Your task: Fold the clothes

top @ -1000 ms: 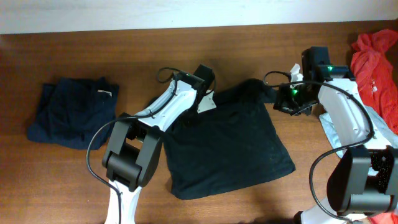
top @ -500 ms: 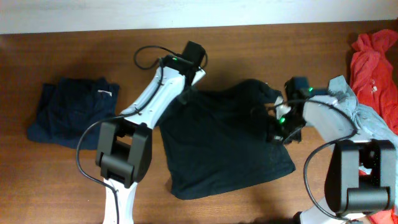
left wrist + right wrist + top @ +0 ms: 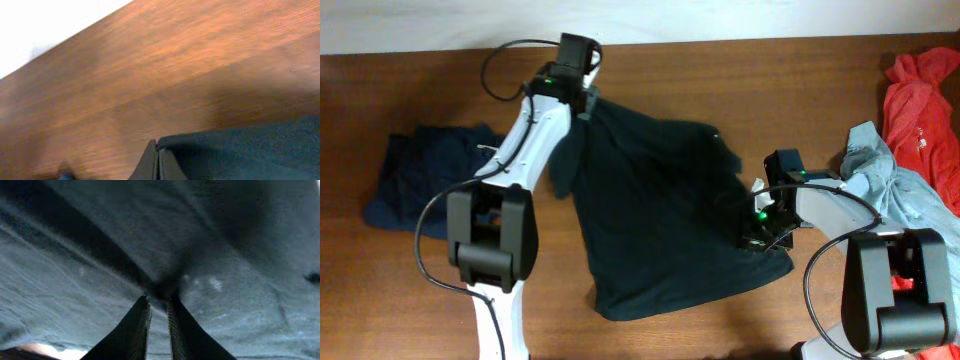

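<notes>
The large black-navy shirt (image 3: 660, 210) lies spread across the middle of the table, its far left corner drawn out toward the back edge. My left gripper (image 3: 584, 100) is shut on that corner; in the left wrist view the jaws (image 3: 158, 146) meet tightly with the dark cloth (image 3: 250, 150) running off to the right. My right gripper (image 3: 757, 232) sits on the shirt's right edge. Its narrow fingers (image 3: 159, 297) stand slightly open on the dark cloth (image 3: 100, 255), which fills that view.
A folded dark navy garment (image 3: 435, 180) with a white label (image 3: 490, 150) lies at the left. A pale grey-blue garment (image 3: 890, 180) and a red-orange one (image 3: 925, 100) are bunched at the right. The table's back edge (image 3: 720, 40) runs close behind my left gripper.
My left gripper has swung back and to the left, stretching the shirt's corner out with it. My right gripper has come down and toward the front of the table along the shirt's right edge.
</notes>
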`<state>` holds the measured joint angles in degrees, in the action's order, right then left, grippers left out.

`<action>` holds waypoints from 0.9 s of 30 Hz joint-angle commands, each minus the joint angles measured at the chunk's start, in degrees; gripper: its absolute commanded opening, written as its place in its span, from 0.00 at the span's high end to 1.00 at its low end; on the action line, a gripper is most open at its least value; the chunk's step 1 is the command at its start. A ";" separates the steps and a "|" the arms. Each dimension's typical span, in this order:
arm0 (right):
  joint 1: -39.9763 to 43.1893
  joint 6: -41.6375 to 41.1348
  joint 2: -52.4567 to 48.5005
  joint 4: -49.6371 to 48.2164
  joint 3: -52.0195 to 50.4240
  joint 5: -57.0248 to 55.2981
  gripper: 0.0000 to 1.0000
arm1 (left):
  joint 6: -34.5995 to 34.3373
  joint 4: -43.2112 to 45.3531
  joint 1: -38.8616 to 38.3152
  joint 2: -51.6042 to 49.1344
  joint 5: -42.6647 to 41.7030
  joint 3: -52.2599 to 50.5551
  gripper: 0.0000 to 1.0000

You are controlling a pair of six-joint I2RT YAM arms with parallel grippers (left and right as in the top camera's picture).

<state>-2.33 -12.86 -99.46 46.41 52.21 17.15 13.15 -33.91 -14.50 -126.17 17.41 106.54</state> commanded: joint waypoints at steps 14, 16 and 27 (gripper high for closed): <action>0.13 -18.62 -2.16 -3.82 -2.03 -20.33 0.82 | -0.87 -6.47 7.10 0.42 1.03 0.94 0.48; 1.36 -19.15 -2.16 -3.67 -1.46 -22.47 0.83 | -0.63 -8.66 6.75 0.42 0.96 1.20 0.49; 10.49 -7.52 -2.16 -3.39 16.46 -20.79 0.83 | -0.70 -21.53 5.01 0.42 -14.01 2.71 0.53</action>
<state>7.94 -26.55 -101.89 44.03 61.67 -1.41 12.36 -54.17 -9.32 -126.17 11.70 107.74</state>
